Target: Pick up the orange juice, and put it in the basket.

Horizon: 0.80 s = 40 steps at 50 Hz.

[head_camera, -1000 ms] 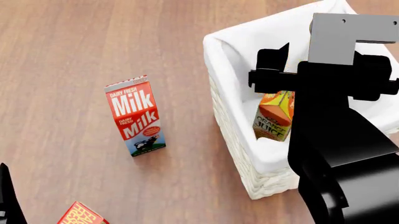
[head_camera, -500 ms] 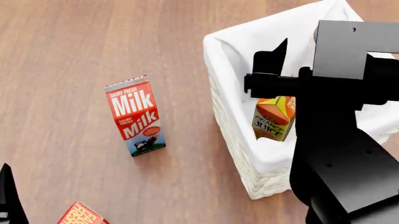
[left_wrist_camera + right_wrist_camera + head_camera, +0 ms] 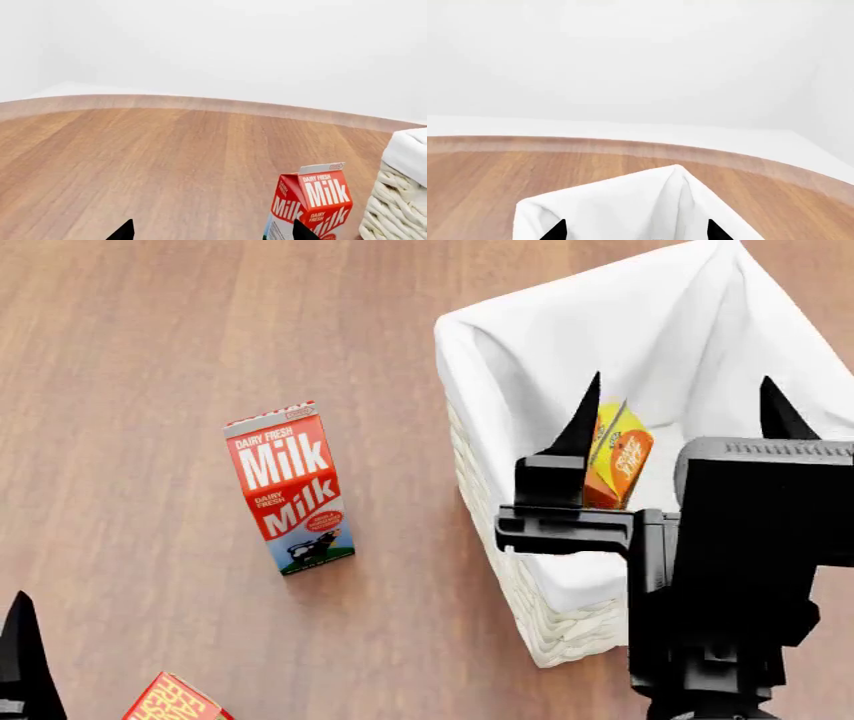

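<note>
Jaws of the right gripper [image 3: 678, 405] are being held wide apart over the basket [image 3: 467, 350], with nothing between them; two dark tips are being shown, one on each side of the orange juice [image 3: 621, 455], and neither is touching it. Inside the basket, the orange juice is being seen tilted against the white lining, near the basket's front wall; whether it is lying flat or merely leaning is hard to judge, since part of it is being hidden by the right arm. By that evidence, the placing is being judged as done.

Left gripper [image 3: 210, 231] jaws are likewise being kept open and empty, their tips alone being shown low beside the milk carton [image 3: 290, 488], which is standing upright on the surface [image 3: 160, 360] to the left of the basket. A red box [image 3: 174, 700] is being glimpsed further from the basket, beyond the milk.

As for handling, the orange juice is being judged light, with stiff but crushable card walls and a smooth printed skin; a moderate grip across its flat sides, below the gable, is being advised.
</note>
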{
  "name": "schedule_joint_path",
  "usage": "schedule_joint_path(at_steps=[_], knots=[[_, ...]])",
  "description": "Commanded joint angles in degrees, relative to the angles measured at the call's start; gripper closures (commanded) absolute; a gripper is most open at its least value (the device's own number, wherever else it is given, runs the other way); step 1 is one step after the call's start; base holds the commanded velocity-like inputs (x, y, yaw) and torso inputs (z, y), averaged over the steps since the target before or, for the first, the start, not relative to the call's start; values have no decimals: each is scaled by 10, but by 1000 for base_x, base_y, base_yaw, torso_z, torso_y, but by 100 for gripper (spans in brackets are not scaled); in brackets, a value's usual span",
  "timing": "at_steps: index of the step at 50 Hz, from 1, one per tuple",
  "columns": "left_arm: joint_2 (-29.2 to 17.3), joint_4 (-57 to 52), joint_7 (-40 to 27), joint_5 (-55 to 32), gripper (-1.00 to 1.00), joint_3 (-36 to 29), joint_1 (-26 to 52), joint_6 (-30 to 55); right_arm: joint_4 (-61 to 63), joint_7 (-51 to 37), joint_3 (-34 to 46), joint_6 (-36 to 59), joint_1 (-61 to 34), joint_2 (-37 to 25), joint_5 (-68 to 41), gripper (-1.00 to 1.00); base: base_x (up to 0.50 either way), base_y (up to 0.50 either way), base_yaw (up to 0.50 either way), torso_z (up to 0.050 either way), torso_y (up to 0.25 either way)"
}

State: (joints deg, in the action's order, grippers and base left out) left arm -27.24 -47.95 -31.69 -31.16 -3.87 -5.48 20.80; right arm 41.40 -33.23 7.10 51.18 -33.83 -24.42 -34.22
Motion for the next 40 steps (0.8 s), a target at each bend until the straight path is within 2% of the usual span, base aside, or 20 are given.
schedule_joint_path(at_steps=[1, 25, 40], knots=[[10, 6, -4, 8, -100, 18, 5, -14, 73, 24, -17, -80, 109, -8, 29, -100, 0, 0, 0, 0, 0], [5, -11, -12, 7, -100, -4, 17, 6, 115, 30, -13, -205, 279, -7, 71, -100, 0, 0, 0, 0, 0], [-4, -25, -15, 3, -100, -8, 20, 14, 141, 13, -2, -210, 306, -14, 77, -100, 0, 0, 0, 0, 0]])
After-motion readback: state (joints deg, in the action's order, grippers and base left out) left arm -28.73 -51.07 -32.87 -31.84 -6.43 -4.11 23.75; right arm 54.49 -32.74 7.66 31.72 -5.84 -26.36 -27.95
